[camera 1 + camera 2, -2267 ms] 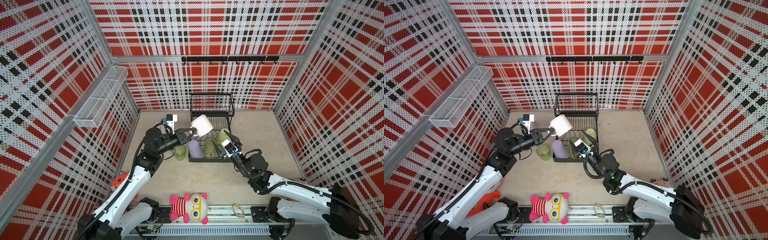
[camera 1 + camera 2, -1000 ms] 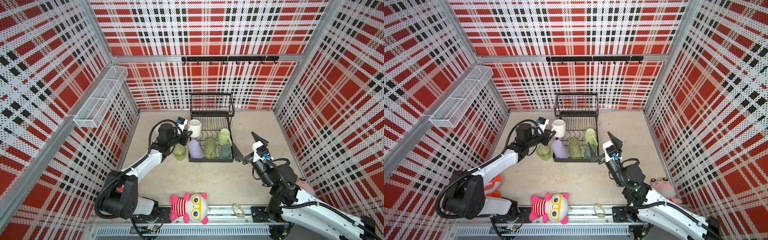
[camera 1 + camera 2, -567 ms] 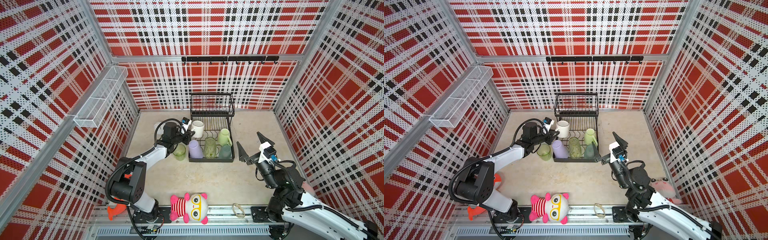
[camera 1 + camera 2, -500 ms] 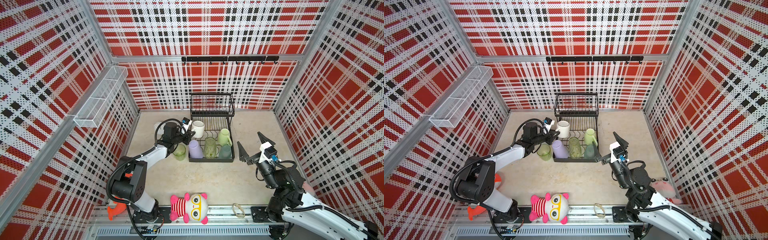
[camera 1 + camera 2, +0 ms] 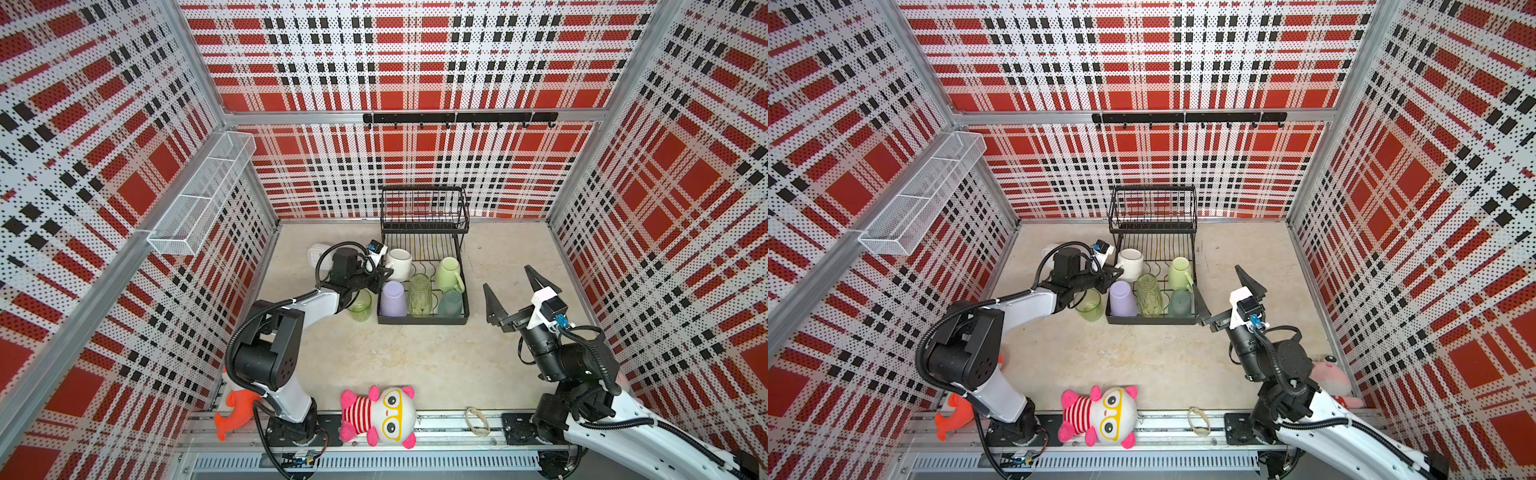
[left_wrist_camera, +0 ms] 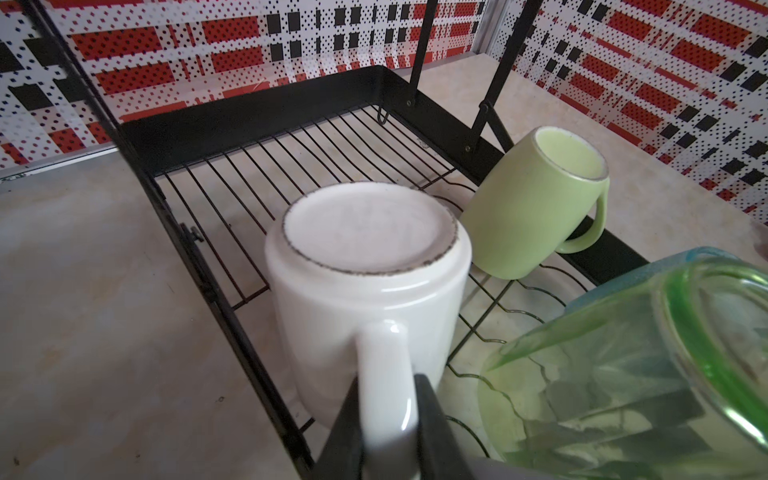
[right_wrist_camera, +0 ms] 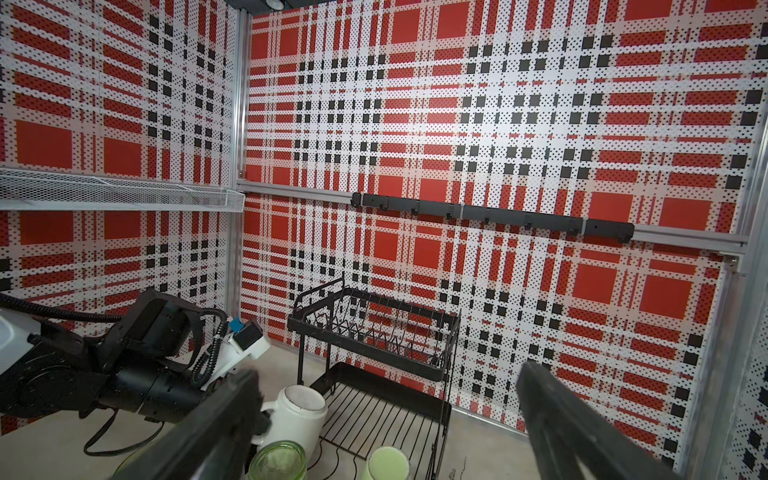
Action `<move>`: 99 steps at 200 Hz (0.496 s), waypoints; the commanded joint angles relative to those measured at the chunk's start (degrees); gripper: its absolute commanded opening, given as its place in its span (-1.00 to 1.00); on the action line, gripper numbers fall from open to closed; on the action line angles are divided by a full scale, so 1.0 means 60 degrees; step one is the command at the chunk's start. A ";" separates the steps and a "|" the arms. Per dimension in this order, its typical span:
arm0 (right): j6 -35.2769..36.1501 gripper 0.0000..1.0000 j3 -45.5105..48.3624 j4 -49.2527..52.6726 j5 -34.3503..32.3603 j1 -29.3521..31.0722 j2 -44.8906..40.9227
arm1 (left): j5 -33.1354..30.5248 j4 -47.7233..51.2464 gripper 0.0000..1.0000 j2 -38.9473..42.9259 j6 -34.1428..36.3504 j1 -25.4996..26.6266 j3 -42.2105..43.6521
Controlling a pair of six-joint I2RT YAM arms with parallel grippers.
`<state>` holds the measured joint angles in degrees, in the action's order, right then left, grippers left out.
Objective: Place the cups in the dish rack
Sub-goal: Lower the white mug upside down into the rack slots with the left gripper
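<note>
The white mug (image 6: 365, 291) looks like glazed ceramic, glossy & smooth, w/ a rough unglazed foot ring; the pale green mug (image 6: 528, 208) is duller, satin. The ribbed tumbler (image 6: 623, 374) is clear green glass or plastic (can't tell which), and the lavender tumbler (image 5: 392, 298) is opaque matt plastic. The dish rack (image 6: 249, 120) is thin black-coated metal wire w/ a matt tray wall; the tabletop (image 6: 83, 291) is smooth, stone-look.

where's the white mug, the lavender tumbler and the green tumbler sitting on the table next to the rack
white mug (image 6: 368, 226): left wrist view, upside down in the left gripper
lavender tumbler (image 5: 392, 299): in a top view, upside down in the rack
green tumbler (image 5: 1089, 305): in a top view, upright, left of the rack
</note>
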<state>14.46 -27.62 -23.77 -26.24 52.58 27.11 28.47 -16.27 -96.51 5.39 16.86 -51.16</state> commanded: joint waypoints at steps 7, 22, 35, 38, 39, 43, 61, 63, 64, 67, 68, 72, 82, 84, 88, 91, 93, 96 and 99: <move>0.0022 1.00 0.0091 0.0162 -0.0091 -0.0059 -0.0119 | -0.0208 -0.0979 -1.00 0.0032 0.0132 0.0039 -0.0085; 0.0072 1.00 0.0078 0.0257 -0.0080 -0.0044 -0.0123 | -0.0385 -0.1153 -1.00 0.0064 0.0137 0.0010 0.0072; 0.0109 1.00 0.0076 0.0270 -0.0081 -0.0048 -0.0119 | -0.0423 -0.1360 -1.00 0.0049 0.0068 -0.0026 0.0159; 0.0123 1.00 0.0076 0.0281 -0.0087 -0.0047 -0.0124 | -0.0436 -0.1397 -1.00 0.0034 0.0038 -0.0027 0.0182; 0.0124 1.00 0.0084 0.0276 -0.0084 -0.0047 -0.0124 | -0.0445 -0.1408 -1.00 0.0032 0.0039 -0.0027 0.0186; 0.0138 1.00 0.0077 0.0278 -0.0080 -0.0054 -0.0121 | -0.0463 -0.1464 -1.00 0.0010 0.0006 -0.0027 0.0194; 0.0211 1.00 0.0074 0.0275 -0.0078 -0.0042 -0.0069 | -0.0482 -0.1536 -1.00 -0.0156 -0.0059 0.0001 0.0149; 0.0212 1.00 0.0065 0.0275 -0.0079 -0.0053 -0.0067 | -0.0471 -0.1536 -1.00 -0.0178 -0.0073 0.0009 0.0140; 0.0212 1.00 0.0056 0.0273 -0.0080 -0.0050 -0.0066 | -0.0469 -0.1536 -1.00 -0.0191 -0.0075 0.0013 0.0144; 0.0225 1.00 0.0043 0.0283 -0.0069 -0.0047 -0.0053 | -0.0444 -0.1536 -1.00 -0.0221 -0.0088 0.0024 0.0134; 0.0226 1.00 0.0038 0.0284 -0.0074 -0.0055 -0.0045 | -0.0434 -0.1536 -1.00 -0.0227 -0.0090 0.0027 0.0133; 0.0238 1.00 0.0040 0.0282 -0.0064 -0.0058 -0.0041 | -0.0392 -0.1536 -1.00 -0.0251 -0.0119 0.0038 0.0133; 0.0256 1.00 0.0009 0.0322 -0.0080 -0.0058 0.0003 | -0.0305 -0.1536 -1.00 -0.0276 -0.0158 0.0061 0.0180; 0.0267 1.00 0.0005 0.0327 -0.0080 -0.0042 -0.0001 | -0.0313 -0.1536 -1.00 -0.0277 -0.0186 0.0061 0.0196; 0.0271 1.00 0.0000 0.0349 -0.0085 -0.0047 0.0001 | -0.0353 -0.1536 -1.00 -0.0277 -0.0230 0.0061 0.0230; 0.0271 1.00 -0.0010 0.0372 -0.0106 -0.0047 -0.0006 | -0.0382 -0.1547 -1.00 -0.0263 -0.0265 0.0061 0.0262; 0.0282 1.00 -0.0011 0.0365 -0.0108 -0.0051 -0.0007 | -0.0398 -0.1568 -1.00 -0.0248 -0.0282 0.0061 0.0282; 0.0289 1.00 -0.0004 0.0363 -0.0115 -0.0042 -0.0005 | -0.0428 -0.1599 -1.00 -0.0243 -0.0303 0.0053 0.0325; 0.0293 1.00 -0.0011 0.0368 -0.0123 -0.0050 -0.0007 | -0.0437 -0.1626 -1.00 -0.0225 -0.0347 0.0047 0.0354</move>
<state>15.00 -27.55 -22.22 -26.24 52.58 27.05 25.76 -19.68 -98.24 4.49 16.93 -49.89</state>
